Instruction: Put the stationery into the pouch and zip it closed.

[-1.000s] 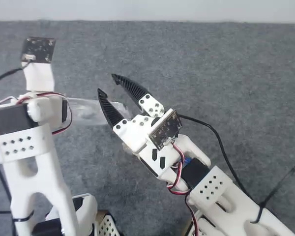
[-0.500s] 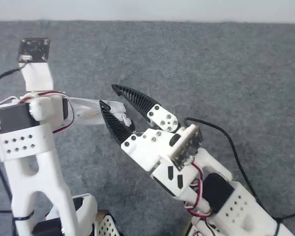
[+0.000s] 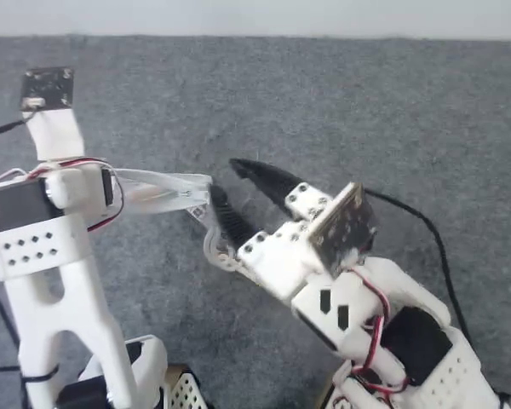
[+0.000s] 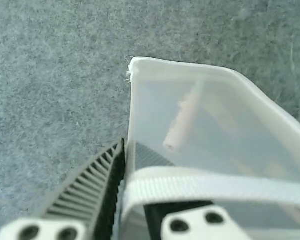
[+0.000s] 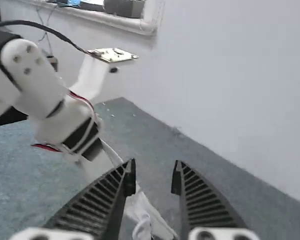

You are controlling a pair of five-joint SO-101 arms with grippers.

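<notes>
Left gripper clamped on 1 end of the pouch: its 2 dark fingers are closed down to the thickness of the sheet, 1 on each face, beside a white woven band that runs along the pouch edge. The pouch is translucent, and a pale stick lies slantwise inside it. The other contents are too blurred to name, and whether the zip is closed cannot be told. In the high view the left arm stands upright at the left edge with its wrist turned sideways, so the pouch projects roughly level from it over the grey table, pointing at the right arm. That arm rises from the lower right corner, its forearm slanted toward the pouch. The right gripper is parted by a moderate gap and grips nothing. Its lower finger crosses the free end of the pouch, while the upper finger lies just beyond that end. Whether either finger touches the pouch cannot be told.
</notes>
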